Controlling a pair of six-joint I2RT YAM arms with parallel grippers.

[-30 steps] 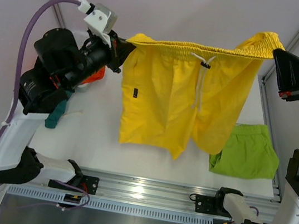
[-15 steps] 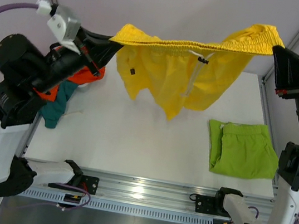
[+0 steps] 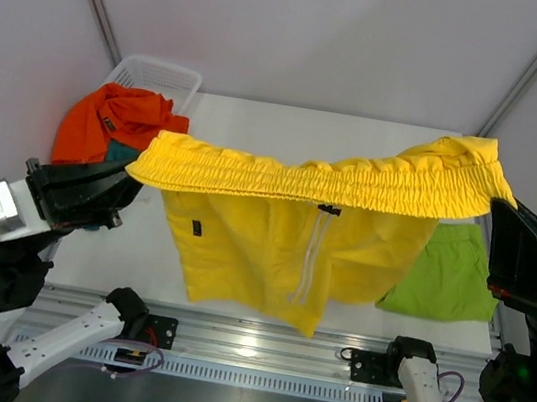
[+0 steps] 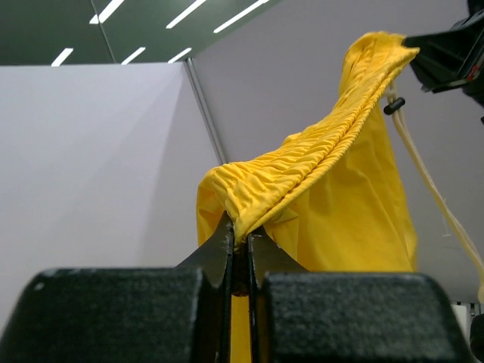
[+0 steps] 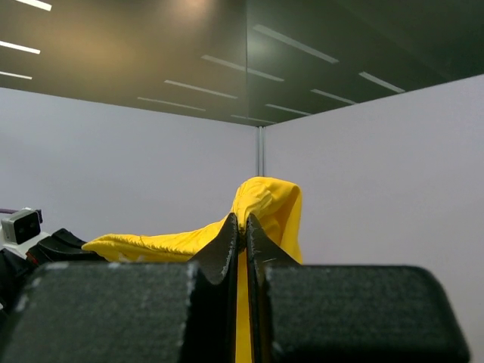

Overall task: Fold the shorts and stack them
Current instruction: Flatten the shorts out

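Gripping the yellow shorts point(image 3: 281, 253) aloft are left tool point(image 4: 240, 240) and right tool point(image 5: 243, 227); orange shorts point(image 3: 108, 122) overlap the basket point(image 3: 161, 74).

1. Top external: placed high behind the arm bases point(image 3: 131, 310), which are seen at 6 o'clock; aimed steeply down, the whole table point(image 3: 289, 128) taken from afar.
2. Left wrist: fixed close behind the left gripper point(image 4: 240, 234), seen at 6 o'clock; aimed upward at wall point(image 4: 91, 166) and ceiling point(image 4: 60, 30).
3. Right wrist: fixed likewise behind the right gripper point(image 5: 242, 227); aimed upward.
4. Shared by all three: the waistband of the yellow shorts point(image 3: 271, 252).
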